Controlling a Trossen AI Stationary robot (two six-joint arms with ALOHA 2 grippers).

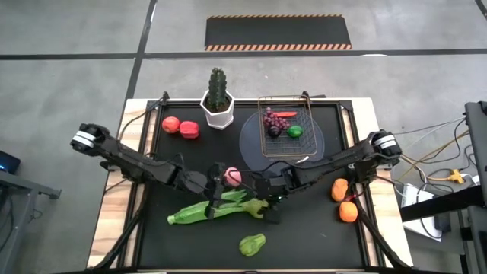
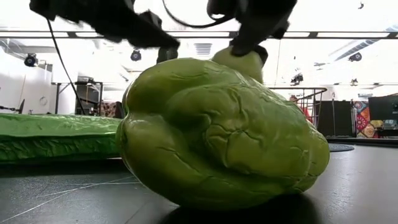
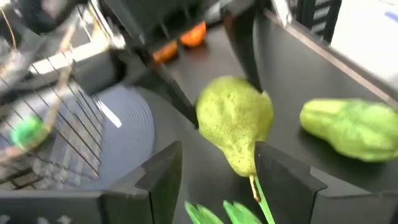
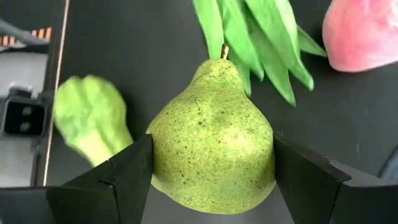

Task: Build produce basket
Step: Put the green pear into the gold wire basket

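The green pear (image 4: 211, 149) sits between the fingers of my right gripper (image 4: 211, 158), near the middle of the table (image 1: 261, 204). My left gripper (image 3: 217, 183) is open just left of it (image 1: 216, 188), above the long green leafy vegetable (image 1: 209, 209); the pear's stem end points toward it. The wire basket (image 1: 288, 125) stands on a round grey plate (image 1: 251, 137) and holds purple grapes, a red-orange piece and a lime (image 1: 294, 131). The peach (image 1: 233, 176) lies on the table beside both grippers. My right gripper pinches the pear across its wide lower body (image 4: 163, 155), one finger (image 4: 134, 171) on each side. Its fingers reach in from the table's right, slanting down. The stem end (image 4: 224, 53) points away from the wrist. Whether the pear rests on the table is hidden.
A lumpy green vegetable (image 1: 253, 244) lies near the table's near edge and fills the low view (image 2: 217, 137). Two tomatoes (image 1: 180, 127) and a potted cactus (image 1: 218, 99) stand far left. Two oranges (image 1: 344, 201) lie at the right.
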